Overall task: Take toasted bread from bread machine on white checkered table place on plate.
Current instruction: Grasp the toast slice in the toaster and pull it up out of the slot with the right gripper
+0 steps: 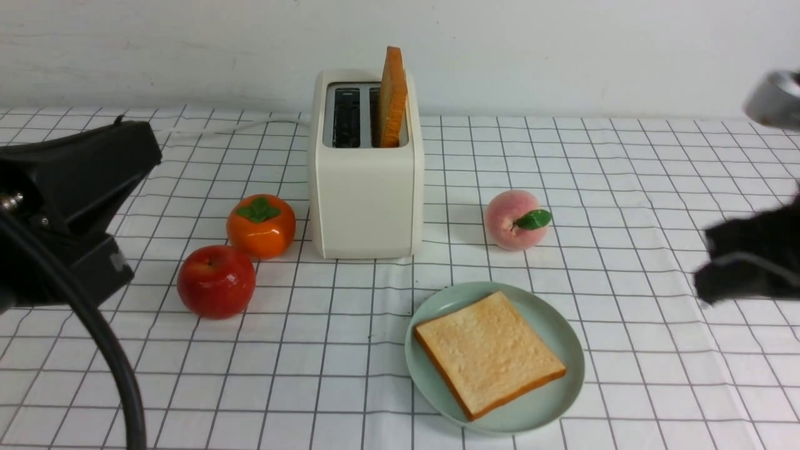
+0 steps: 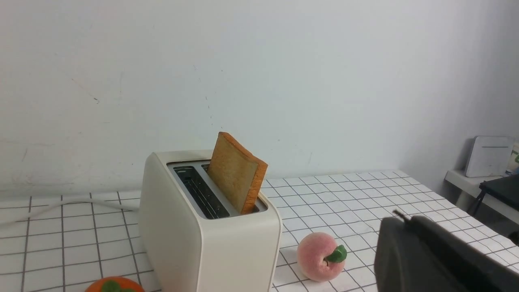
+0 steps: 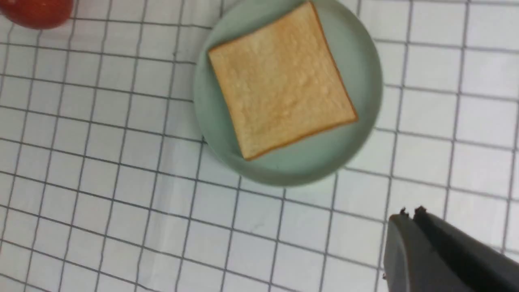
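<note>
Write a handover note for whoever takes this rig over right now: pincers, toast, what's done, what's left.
Pincers: left pincer shut, empty, on the toaster's left side. The right pincer is shut, empty, over the table beside the plate.
Toast: first slice lies flat on the plate. The second slice stands upright in the toaster slot on the robot's right; the other slot is empty.
Done: one slice plated.
Left: lift the second slice out and set it on the plate.
</note>
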Motion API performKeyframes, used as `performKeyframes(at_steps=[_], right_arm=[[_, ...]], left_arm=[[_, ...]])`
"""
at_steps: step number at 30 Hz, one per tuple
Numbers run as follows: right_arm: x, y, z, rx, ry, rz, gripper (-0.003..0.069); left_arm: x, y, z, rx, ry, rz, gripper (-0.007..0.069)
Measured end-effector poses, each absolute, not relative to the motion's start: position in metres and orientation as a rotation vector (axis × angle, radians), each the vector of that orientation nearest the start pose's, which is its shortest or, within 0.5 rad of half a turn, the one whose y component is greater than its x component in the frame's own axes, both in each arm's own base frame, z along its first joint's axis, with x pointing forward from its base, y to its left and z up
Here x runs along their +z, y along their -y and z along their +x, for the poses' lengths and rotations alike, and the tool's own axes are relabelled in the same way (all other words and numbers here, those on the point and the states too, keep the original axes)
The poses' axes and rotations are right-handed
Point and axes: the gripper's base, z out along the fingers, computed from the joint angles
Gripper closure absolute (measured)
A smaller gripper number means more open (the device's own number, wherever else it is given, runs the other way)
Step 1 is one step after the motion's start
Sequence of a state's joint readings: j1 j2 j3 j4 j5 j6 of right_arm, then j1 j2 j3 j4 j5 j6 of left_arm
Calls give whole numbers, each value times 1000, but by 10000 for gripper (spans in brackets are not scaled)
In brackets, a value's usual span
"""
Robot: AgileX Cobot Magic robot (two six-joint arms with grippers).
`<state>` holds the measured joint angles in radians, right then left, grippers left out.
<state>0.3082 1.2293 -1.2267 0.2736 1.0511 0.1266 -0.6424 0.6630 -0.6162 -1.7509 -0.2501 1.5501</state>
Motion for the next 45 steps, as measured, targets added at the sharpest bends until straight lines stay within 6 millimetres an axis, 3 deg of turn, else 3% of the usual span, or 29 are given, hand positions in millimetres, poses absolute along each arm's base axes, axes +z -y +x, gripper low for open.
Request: performKeyframes(at_steps=[9,13,14,16,18,22,27,30,35,41,45], right_arm=[[398,-215,305,552,-2467,-524,629],[395,-247,342,562,-2437,-543,571],[398,-247,344,563,-2424,-541,560],[393,-259,368,524,-2401,-510,461],[395,-262,378,511,-2368,-477,405],[385,-271,411,426,-2256,-375,211],[370,-271,441,351,-2131,-273,152],[349,-268,463,357,-2091,-216,167],[323,-259,484,417,-2113,-147,219],[317,-259,490,500,-2115,-107,274],[316,-260,490,502,-2110,-126,350]], left_arm=[[359,65,125,-462,-1591,143,638],[359,64,125,-460,-1592,140,638],[359,64,125,-460,-1592,140,637],[359,64,125,-460,-1592,140,637],[359,64,125,-460,-1592,140,637],[359,64,125,-460,-1592,140,637],[359,64,125,-460,-1592,138,637],[359,64,125,-460,-1592,138,637],[359,64,125,-460,-1592,138,634],[359,64,125,-460,-1592,138,629],[359,64,125,-460,-1592,138,626]])
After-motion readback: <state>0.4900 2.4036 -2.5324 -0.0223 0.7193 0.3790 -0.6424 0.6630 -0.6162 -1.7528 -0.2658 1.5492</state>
